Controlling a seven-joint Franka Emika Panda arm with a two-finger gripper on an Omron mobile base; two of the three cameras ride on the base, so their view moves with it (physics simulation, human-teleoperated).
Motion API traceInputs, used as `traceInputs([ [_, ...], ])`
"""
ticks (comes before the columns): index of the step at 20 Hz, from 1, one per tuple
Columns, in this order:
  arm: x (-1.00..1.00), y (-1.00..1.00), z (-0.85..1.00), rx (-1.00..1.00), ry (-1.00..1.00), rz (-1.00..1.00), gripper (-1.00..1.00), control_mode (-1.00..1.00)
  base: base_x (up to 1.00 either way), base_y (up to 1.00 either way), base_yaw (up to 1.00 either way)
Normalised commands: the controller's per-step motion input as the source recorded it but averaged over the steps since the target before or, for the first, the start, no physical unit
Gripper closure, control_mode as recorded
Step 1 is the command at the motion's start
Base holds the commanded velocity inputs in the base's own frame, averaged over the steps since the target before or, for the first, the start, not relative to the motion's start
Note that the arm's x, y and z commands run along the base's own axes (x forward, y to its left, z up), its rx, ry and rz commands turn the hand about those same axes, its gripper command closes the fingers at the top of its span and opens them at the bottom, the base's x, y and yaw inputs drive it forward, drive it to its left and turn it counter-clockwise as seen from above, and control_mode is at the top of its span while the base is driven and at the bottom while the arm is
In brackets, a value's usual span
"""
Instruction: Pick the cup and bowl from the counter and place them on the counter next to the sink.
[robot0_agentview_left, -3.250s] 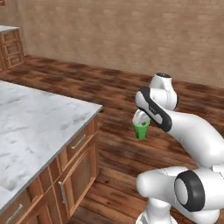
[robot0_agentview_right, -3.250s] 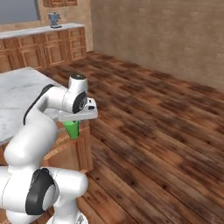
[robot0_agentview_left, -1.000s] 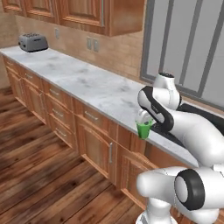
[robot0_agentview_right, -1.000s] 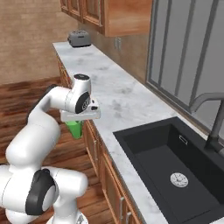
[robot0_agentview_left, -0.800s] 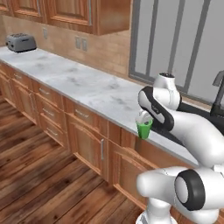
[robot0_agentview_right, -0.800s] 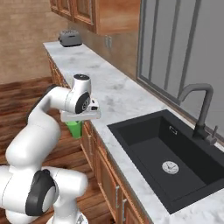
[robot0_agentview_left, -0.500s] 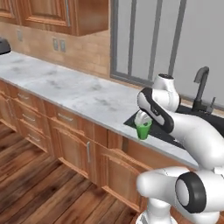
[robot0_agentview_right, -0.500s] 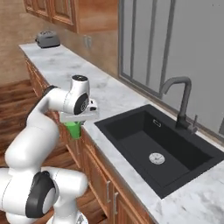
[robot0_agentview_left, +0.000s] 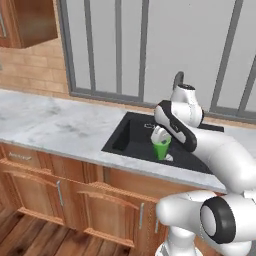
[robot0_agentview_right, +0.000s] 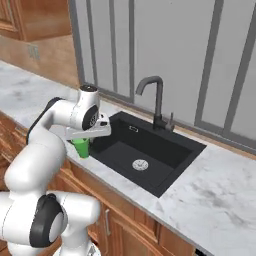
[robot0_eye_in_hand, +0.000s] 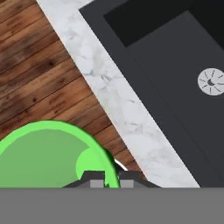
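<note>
The hand (robot0_agentview_right: 84, 139) is pinched shut on the rim of the cup (robot0_agentview_right: 80, 147), carried upright in the air by the near left corner of the sink (robot0_agentview_right: 150, 155). In the hand view the cup seems to hang over the wooden floor, just off the counter (robot0_eye_in_hand: 127, 113) edge. Let go here and it drops; swung too far right, it lands in the basin instead of on marble.
</note>
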Motion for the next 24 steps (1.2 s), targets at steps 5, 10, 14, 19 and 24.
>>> traceInputs([
  [5, 0.0, 0.0, 0.0, 0.0, 0.0, 0.0, 1.0, 1.0, -0.07, 0.0, -0.5],
  [10, 0.0, 0.0, 0.0, 0.0, 0.0, 0.0, 1.0, 1.0, 0.01, -0.23, -0.55],
  [14, 0.0, 0.0, 0.0, 0.0, 0.0, 0.0, 1.0, 1.0, 0.2, -0.42, -0.59],
  [19, 0.0, 0.0, 0.0, 0.0, 0.0, 0.0, 1.0, 1.0, 0.67, -0.34, -0.6],
  [24, 0.0, 0.0, 0.0, 0.0, 0.0, 0.0, 1.0, 1.0, 0.67, 0.1, -0.2],
])
